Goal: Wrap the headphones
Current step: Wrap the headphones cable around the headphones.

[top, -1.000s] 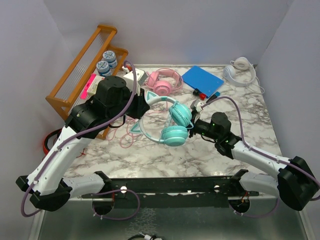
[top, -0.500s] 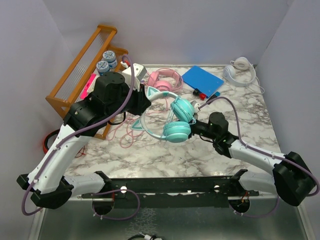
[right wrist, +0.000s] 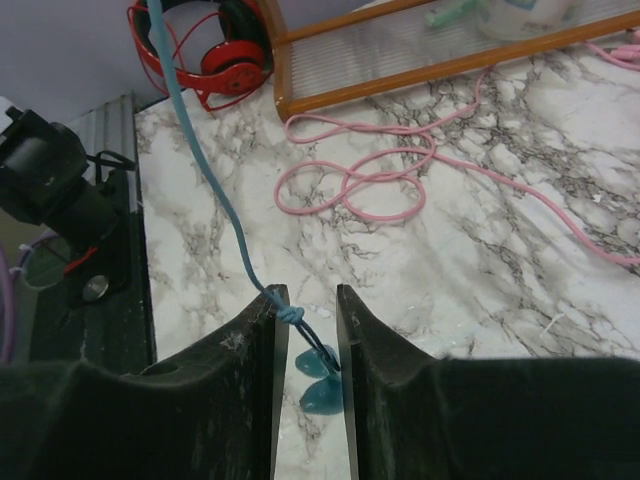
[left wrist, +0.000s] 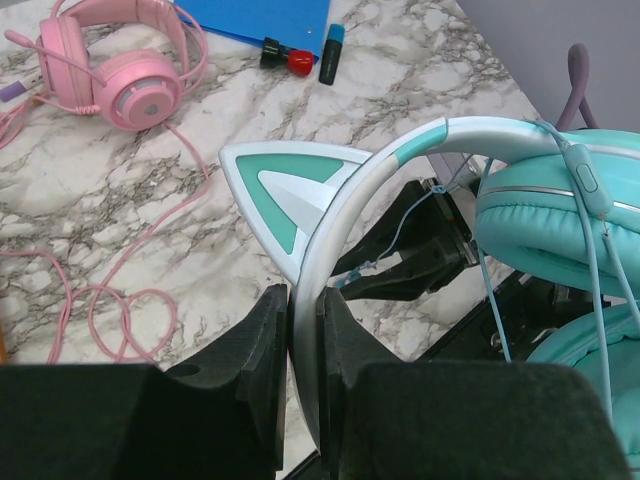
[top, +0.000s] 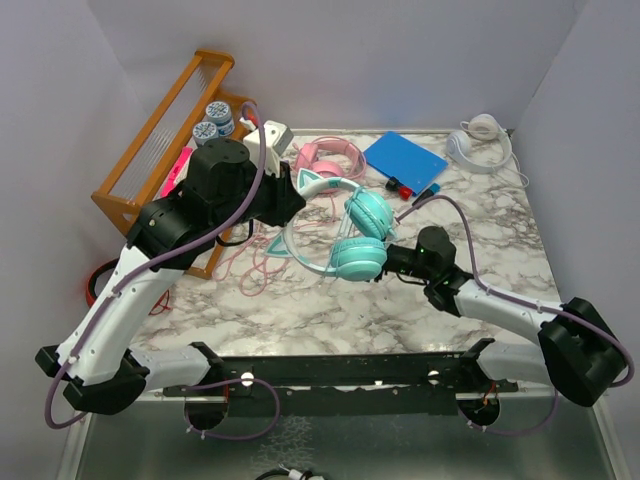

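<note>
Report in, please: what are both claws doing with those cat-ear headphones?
Left gripper clamped on teal headphones at the headband. Right gripper jaws apart, teal cable running between them. Pink cable looped loose on the table nearby.

No writing, label, brand or number is legible on anything in these views except the 'b' logo on the red headphones.

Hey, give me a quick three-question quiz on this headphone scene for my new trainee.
1. True or false: the left tool grips the pink headphones.
2. What runs between the fingers of the right tool? A pink cable; B teal cable; C marker.
3. Fill in: the white headphones lie at the table's far ___ corner.
Key: 1 false, it clamps the teal headphones; 2 B; 3 right.
</note>
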Robot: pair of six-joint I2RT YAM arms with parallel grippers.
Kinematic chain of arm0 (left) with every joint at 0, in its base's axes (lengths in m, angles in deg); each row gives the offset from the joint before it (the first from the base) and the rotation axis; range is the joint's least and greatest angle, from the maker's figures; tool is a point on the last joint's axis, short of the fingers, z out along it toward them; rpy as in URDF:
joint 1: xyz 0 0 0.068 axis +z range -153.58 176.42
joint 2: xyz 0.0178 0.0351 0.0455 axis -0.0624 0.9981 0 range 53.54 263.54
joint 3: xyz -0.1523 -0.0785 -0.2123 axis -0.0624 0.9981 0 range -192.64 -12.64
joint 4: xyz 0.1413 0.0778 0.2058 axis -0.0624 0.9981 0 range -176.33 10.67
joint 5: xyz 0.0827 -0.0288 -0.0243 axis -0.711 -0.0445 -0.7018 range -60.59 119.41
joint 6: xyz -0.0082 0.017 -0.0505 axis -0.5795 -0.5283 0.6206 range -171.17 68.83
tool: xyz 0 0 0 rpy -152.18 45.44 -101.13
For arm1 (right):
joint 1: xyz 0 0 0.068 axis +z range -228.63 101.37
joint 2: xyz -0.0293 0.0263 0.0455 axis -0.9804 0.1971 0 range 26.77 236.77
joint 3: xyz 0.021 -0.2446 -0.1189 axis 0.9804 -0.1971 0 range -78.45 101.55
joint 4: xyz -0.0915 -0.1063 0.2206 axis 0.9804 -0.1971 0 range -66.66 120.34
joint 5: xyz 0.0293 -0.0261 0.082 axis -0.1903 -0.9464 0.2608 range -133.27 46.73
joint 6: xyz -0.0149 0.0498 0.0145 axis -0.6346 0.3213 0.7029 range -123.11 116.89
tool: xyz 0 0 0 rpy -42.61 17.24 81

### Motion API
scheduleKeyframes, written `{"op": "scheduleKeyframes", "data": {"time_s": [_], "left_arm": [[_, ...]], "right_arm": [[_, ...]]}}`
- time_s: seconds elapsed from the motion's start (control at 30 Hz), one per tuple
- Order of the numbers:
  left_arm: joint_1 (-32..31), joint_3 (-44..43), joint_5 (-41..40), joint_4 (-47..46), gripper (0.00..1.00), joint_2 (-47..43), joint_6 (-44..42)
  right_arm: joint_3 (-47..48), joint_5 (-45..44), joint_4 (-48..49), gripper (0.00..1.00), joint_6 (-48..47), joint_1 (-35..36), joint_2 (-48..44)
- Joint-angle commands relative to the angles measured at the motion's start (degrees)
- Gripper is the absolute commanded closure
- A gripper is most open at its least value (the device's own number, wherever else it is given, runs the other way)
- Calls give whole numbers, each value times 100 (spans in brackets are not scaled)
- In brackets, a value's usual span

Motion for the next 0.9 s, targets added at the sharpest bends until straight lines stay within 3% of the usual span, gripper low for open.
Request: {"op": "scheduleKeyframes", "data": {"time_s": [0.0,0.33,0.53,0.67,0.87], "left_arm": [[-28,-166,120,-341,100,-6,334],[-10,-35,-576,-424,100,10,909],[59,343,-609,-705,100,97,1270],[287,640,-814,-841,100,125,1352],[1081,1419,-46,-1641,100,56,1666]], "right_arm": [[-169,487,376,68,322,-21,40],[-484,1122,758,81,882,72,-162],[-472,1164,1027,96,1449,250,-246],[-386,1043,915,98,1630,457,-441],[-201,842,544,98,1770,835,-608]]}}
